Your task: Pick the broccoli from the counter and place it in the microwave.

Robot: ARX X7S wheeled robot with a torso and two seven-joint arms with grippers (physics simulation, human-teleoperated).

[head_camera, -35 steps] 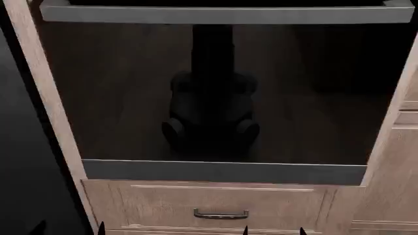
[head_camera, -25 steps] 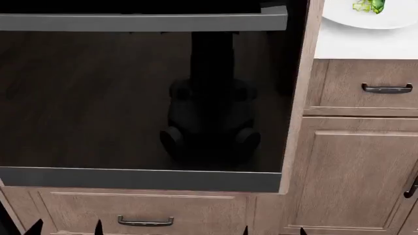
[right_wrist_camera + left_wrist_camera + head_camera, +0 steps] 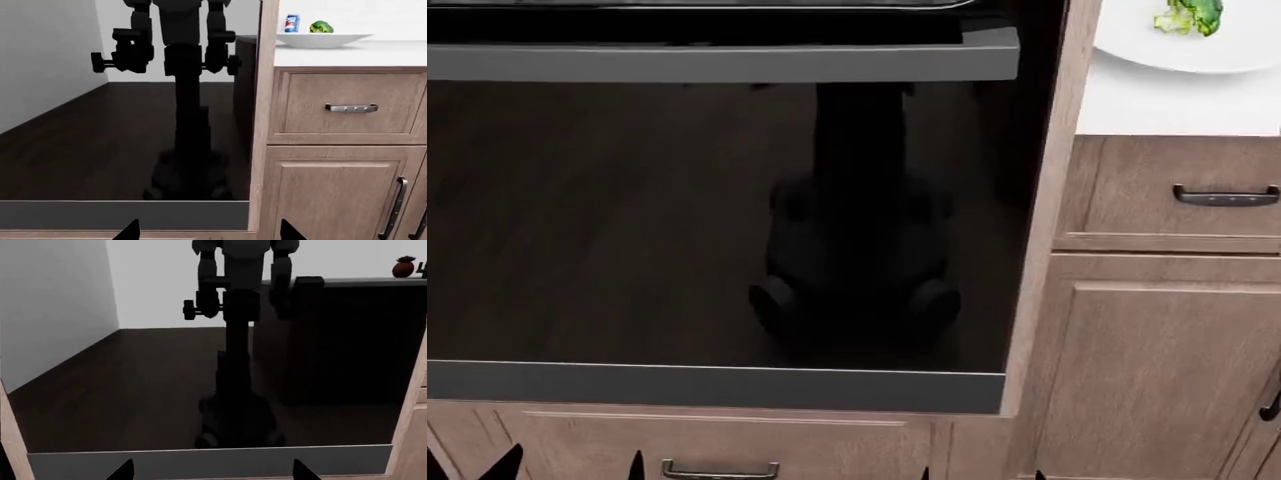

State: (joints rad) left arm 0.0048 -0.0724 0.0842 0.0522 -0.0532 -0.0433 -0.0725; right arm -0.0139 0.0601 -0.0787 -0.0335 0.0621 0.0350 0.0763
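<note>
Sitting on a white plate (image 3: 1194,45) on the bench (image 3: 1174,105), the broccoli (image 3: 1190,15) looks light and crumbly; grip its stem gently. Both sets of fingers show only tips, spread apart, holding nothing.

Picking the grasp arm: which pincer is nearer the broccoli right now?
Right. The broccoli sits on the white plate at the head view's far upper right. Both pincers are low at the frame bottom, the right pincer on the broccoli's side and the left pincer farther across.

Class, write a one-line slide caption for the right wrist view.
Broccoli on a white plate atop the counter, beside a dark glass oven door.
</note>
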